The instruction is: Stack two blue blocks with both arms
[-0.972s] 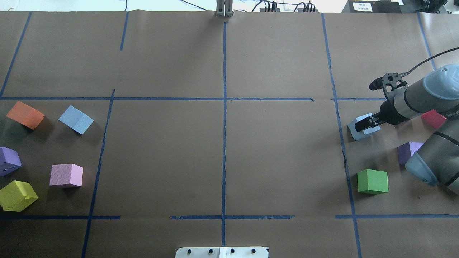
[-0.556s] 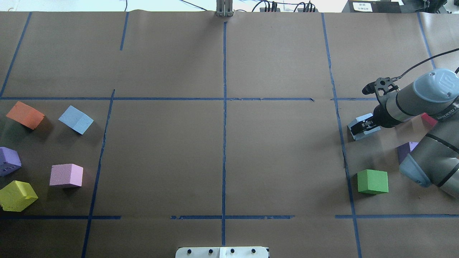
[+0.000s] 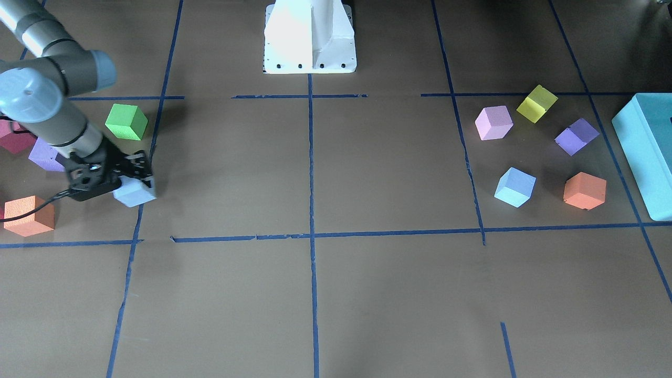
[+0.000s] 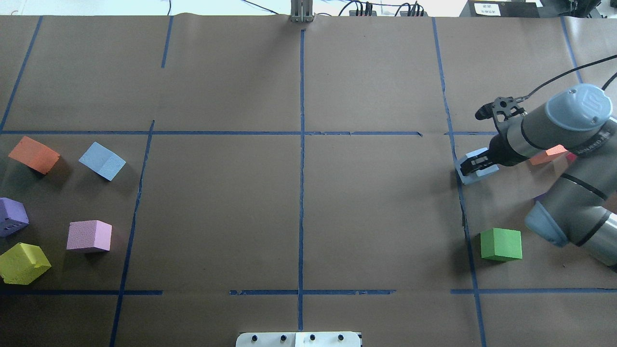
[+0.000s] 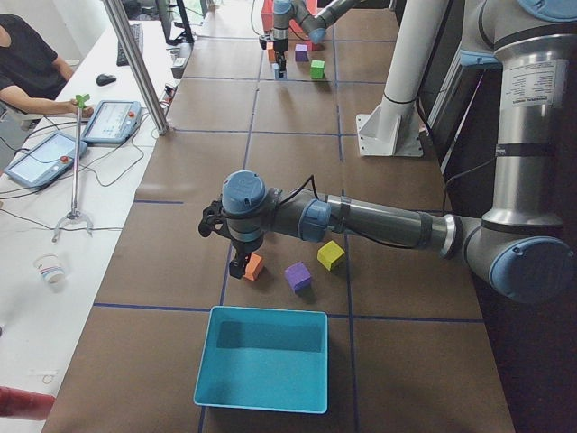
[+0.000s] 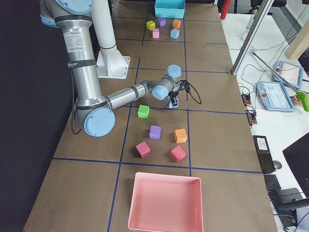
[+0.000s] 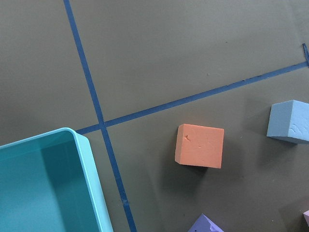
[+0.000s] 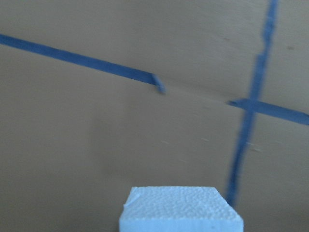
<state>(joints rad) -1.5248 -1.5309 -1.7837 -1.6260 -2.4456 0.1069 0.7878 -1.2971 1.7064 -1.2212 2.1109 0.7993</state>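
Observation:
My right gripper is shut on one pale blue block, held low over the brown paper beside a blue tape line. The held block also shows in the front-facing view and at the bottom of the right wrist view. The other blue block lies on the left side, also in the front-facing view and the left wrist view. My left gripper shows only in the exterior left view, hanging over an orange cube; I cannot tell whether it is open or shut.
Orange, purple, pink and yellow cubes surround the left blue block. A green cube lies near the right arm. A teal box stands at the left end, a pink tray at the right end.
My right gripper has moved left and slightly away from the robot, carrying the blue block onto the tape line. The left-side cubes have not moved.

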